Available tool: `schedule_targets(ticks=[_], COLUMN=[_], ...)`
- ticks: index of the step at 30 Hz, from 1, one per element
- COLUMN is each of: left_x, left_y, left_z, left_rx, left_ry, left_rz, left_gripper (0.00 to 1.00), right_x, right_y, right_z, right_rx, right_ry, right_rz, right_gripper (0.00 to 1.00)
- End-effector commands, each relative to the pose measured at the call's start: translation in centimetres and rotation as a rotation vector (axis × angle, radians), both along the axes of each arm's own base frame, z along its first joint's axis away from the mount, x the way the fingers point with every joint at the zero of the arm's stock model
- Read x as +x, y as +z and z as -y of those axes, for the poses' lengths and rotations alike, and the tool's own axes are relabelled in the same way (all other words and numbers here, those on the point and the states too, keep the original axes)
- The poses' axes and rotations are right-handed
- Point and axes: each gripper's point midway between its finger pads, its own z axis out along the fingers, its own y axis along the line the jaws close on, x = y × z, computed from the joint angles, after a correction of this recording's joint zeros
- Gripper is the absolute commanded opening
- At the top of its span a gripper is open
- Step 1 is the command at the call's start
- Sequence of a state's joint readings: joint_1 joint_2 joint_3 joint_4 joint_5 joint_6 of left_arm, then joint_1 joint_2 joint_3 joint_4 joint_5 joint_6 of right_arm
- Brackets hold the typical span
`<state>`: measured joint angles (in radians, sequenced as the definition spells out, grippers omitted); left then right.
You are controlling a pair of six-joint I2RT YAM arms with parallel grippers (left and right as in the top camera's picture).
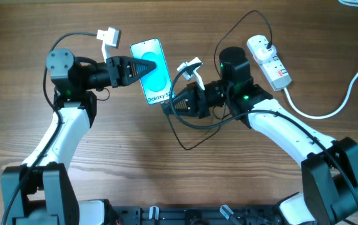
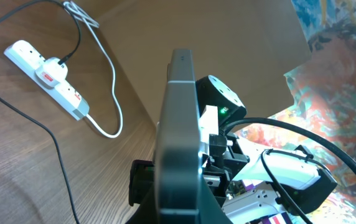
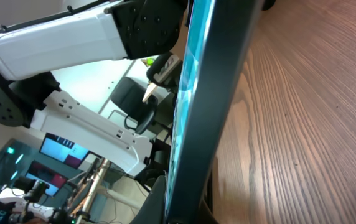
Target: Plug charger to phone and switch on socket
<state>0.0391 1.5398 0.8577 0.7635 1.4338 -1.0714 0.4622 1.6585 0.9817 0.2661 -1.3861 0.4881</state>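
The phone [image 1: 160, 84] is held clear of the tabletop [image 1: 104, 156] near the middle of the scene. It is clamped by the left fingers [image 1: 140, 69] at one long side, and its cyan screen is turned upward in the overhead view. In both wrist views it is seen edge-on. The end with the white "Galaxy" band is pointed toward the right fingers [image 1: 174, 103], which are clenched just at that end. What is pinched between them cannot be made out, though the charger [image 2: 58, 149] is seen looping around the right arm, so the connector is judged to be there. At its other end the cable is run to a white plug seated in the socket [image 1: 271, 62], which lies well apart on the right side of the tabletop.

The step in hand is judged to be the mating of the connector with the port. For this to be done well, the phone should be held rigid by the left fingers while the connector is lined up square to the port, along the phone's long axis. It should then be pushed straight in with a short, gentle stroke. Sideways force is to be avoided, since the phone could be twisted in its grip. Slack should be left in the cable so that the plug is not tugged. The socket switch is judged not yet reached.
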Motion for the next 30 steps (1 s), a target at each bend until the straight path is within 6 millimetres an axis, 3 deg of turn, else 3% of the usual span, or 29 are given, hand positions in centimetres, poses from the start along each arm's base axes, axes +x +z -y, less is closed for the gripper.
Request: schedule_targets(ticks=[1,13,30], left_x=[-0.8,-2.8,-4.7], left_y=[0.8,0.7,-0.7], left_z=[0.0,2.3,3.2], left_rx=[0.008,0.015,0.014], left_ry=[-0.036,-0.154,-0.240], left_rz=[0.047,0.092,0.043], left_gripper=[0.04,0.04,0.04], right_x=[0.2,1.6,1.9], right_y=[0.7,0.5,1.6], right_z=[0.0,-0.3,-0.5], right_rx=[0.011,-0.012,0.021], right_ry=[-0.009,-0.087,-0.091], right_rz=[0.021,0.032,0.075], right_gripper=[0.05,0.05,0.05])
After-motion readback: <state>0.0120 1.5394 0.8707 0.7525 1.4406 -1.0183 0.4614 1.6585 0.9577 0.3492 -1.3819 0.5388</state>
